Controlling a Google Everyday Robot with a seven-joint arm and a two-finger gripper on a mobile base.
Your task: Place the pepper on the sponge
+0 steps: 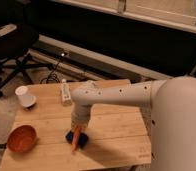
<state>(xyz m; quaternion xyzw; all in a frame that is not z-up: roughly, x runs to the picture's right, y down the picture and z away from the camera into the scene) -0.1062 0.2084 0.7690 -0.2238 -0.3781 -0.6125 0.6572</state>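
By my judgement the job is at its close. The slim, tapered orange-red pepper (76,140) slants across the small, soft, dark blue sponge block (84,142). Its thick end is up at the two-finger gripper (80,124), which hangs right above the sponge. I cannot tell whether the gripper clamps the pepper or has let go, nor whether the pepper's weight already rests on the sponge. If it is held, only setting it down and releasing is left. The pepper looks smooth and carrot-like, and it is longer than the sponge, so its tip seems to overhang the sponge's near edge.
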